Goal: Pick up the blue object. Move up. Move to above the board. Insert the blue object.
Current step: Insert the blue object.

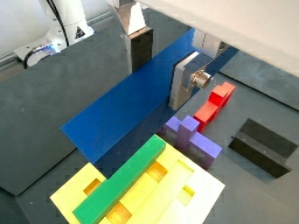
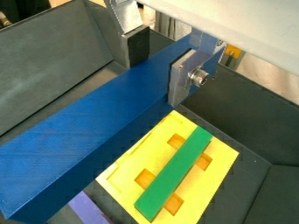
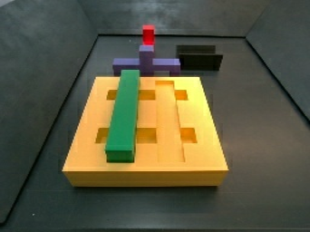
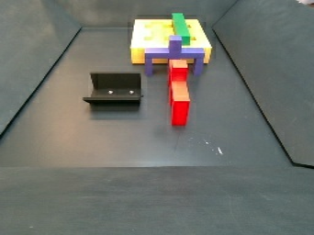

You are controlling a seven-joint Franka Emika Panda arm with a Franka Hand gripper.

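Floor (image 4: 73, 138): board (image 3: 200, 136), fixture (image 4: 113, 90), pincer (image 1: 163, 66) above

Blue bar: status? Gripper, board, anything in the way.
Gripper shut on blue object, airborne, out of both side views. Board below, not inserted. Green bar fills one groove; the other is free.

Matt textured blue object (image 2: 82, 149); silver metal fingers (image 2: 184, 74).
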